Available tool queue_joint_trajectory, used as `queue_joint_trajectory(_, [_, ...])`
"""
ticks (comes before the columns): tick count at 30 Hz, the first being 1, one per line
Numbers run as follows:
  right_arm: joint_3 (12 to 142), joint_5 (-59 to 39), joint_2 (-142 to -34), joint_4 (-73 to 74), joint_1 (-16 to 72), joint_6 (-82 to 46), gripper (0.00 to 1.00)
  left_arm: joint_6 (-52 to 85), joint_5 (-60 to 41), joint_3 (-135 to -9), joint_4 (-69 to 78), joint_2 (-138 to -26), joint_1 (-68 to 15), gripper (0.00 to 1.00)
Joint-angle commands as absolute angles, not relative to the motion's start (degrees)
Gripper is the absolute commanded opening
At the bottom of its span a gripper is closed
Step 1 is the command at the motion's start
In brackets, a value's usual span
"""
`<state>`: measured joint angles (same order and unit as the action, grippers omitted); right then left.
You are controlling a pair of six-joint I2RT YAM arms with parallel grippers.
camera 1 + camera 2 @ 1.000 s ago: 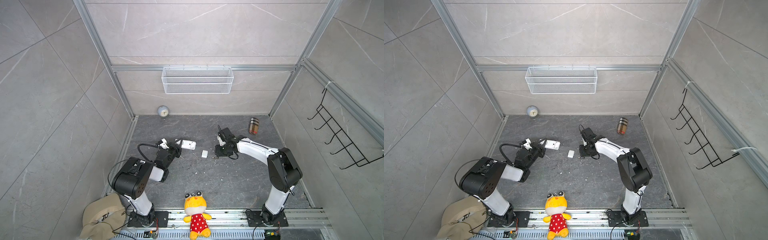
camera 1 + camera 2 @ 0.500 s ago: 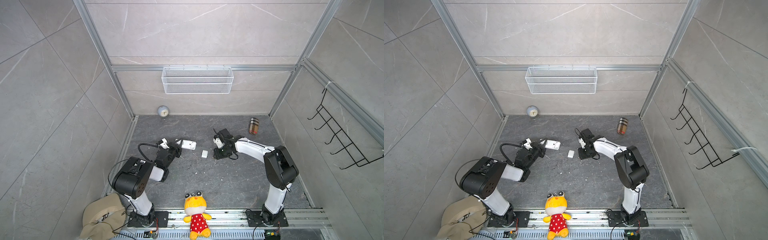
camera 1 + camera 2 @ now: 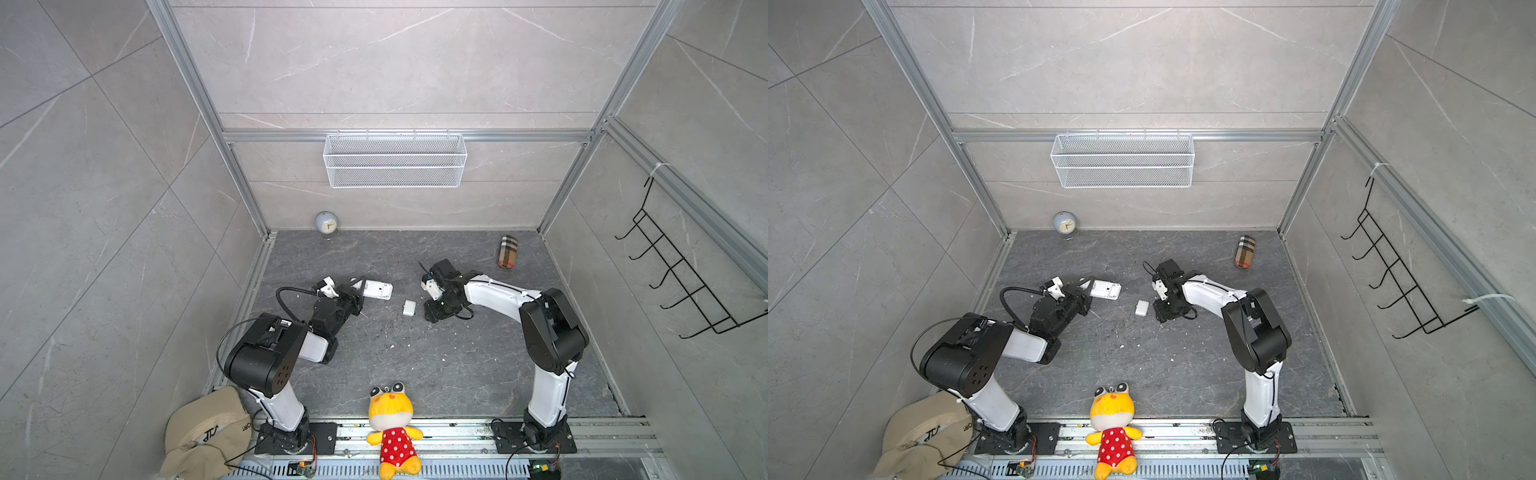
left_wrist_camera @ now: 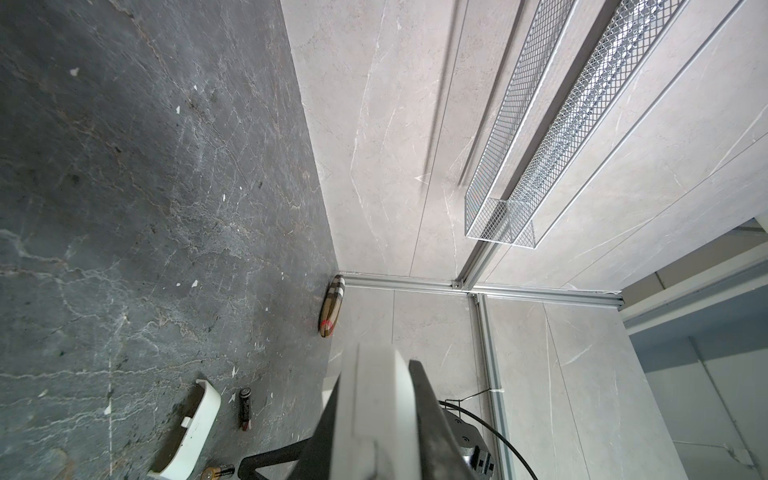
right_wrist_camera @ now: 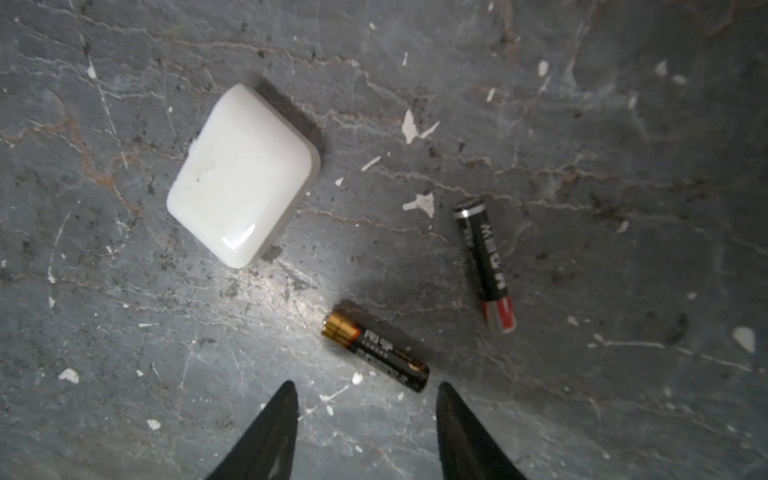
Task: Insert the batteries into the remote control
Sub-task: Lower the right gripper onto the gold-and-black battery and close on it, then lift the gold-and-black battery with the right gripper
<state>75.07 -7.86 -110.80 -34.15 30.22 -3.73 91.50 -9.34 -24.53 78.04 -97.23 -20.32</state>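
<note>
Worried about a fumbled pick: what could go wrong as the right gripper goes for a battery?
The gold-ended battery lies slanted ahead of the open right gripper; closing might roll it away.
The cover and red-ended battery lie close by and might get knocked.
The left gripper holds the remote by one end; pressing a battery in might lever it loose.

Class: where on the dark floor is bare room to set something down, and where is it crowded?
Bare: the middle stretch between the white cover and the plush toy; the back strip between clock and plaid pouch. Crowded: around the cover, where both batteries lie by the right gripper.
</note>
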Motion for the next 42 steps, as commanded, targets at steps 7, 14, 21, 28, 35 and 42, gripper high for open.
queue_joint_trajectory(7, [78.4, -5.0, -113.5, -37.4, 31.3, -1.5, 0.57, 90.7, -8.9, -26.4, 81.0, -98.0, -20.6, 0.05])
queue_joint_trajectory(14, [78.7, -4.1, -114.7, -37.5, 31.6, -0.8, 0.57, 90.6, -8.8, -26.5, 81.0, -98.3, -20.7, 0.05])
queue_joint_trajectory(21, [80.2, -3.3, -116.8, -38.1, 31.7, -0.2, 0.56, 90.7, -8.7, -26.6, 81.0, -98.4, -20.7, 0.06])
queue_joint_trajectory(28, [80.8, -3.2, -117.7, -37.8, 31.7, -0.3, 0.49, 90.5, -8.5, -26.6, 81.0, -98.3, -20.7, 0.06])
queue_joint_trajectory(35, [80.3, -2.2, -117.4, -37.4, 32.3, -2.1, 0.34, 90.7, -8.8, -27.0, 81.0, -98.7, -20.7, 0.06])
queue_joint_trajectory(42, [81.0, 1.4, -117.8, -37.8, 32.8, -7.2, 0.22, 91.0, -9.0, -27.7, 81.0, -99.0, -20.8, 0.06])
